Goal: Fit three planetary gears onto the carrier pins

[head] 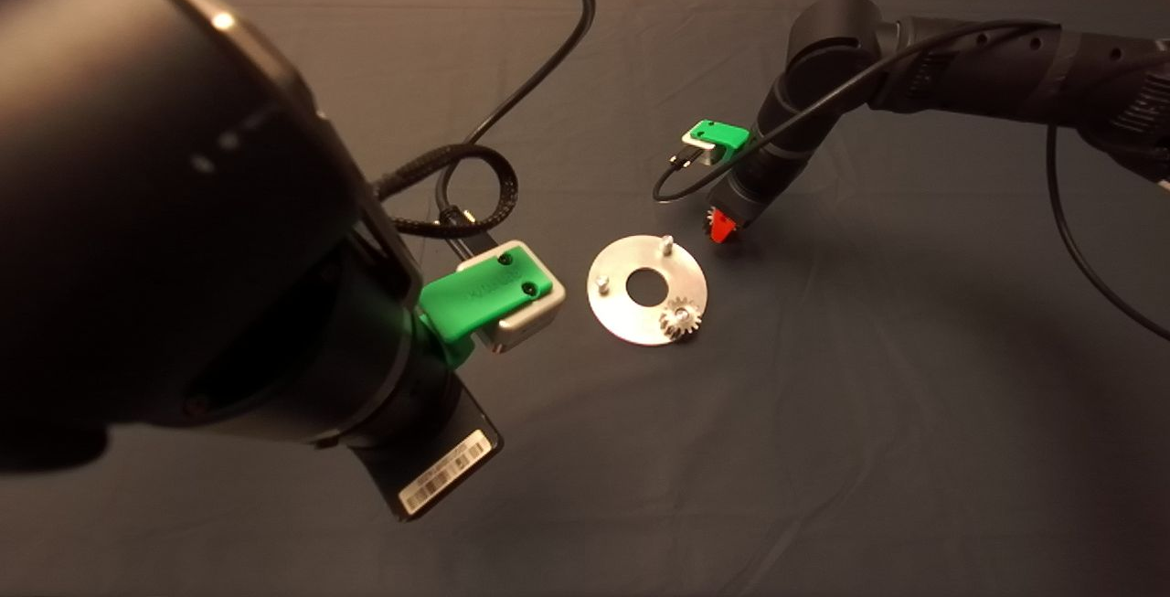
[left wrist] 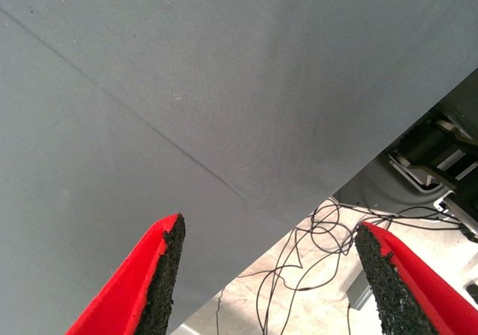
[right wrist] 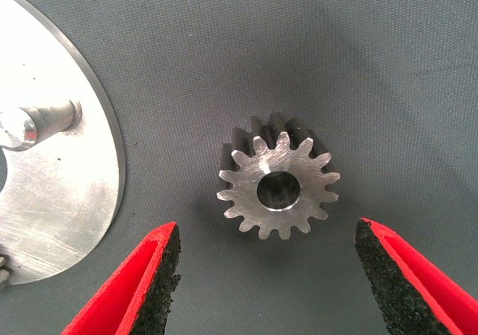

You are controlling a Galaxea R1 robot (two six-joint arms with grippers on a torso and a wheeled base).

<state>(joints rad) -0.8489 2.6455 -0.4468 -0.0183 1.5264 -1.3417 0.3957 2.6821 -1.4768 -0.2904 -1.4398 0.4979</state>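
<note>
We see the dark mat (head: 823,414) lying bare around the metal disc (head: 622,304), with wide free cloth toward the counter's near and right edges. The left pincer (left wrist: 269,275) hangs with its fingers apart near the mat's edge, with floor and loose cables beyond it; in the head view its arm fills the left side, close beside the disc. One planetary gear (head: 681,317) sits on a carrier pin at the disc's near rim; two bare pins (head: 668,243) (head: 601,283) stand upright on the far and left parts of the disc. The right pincer (right wrist: 265,271) hovers just past the disc's far edge, fingers spread on either side of a loose gear (right wrist: 278,186) lying flat on the mat just beside the disc, touching neither finger.
</note>
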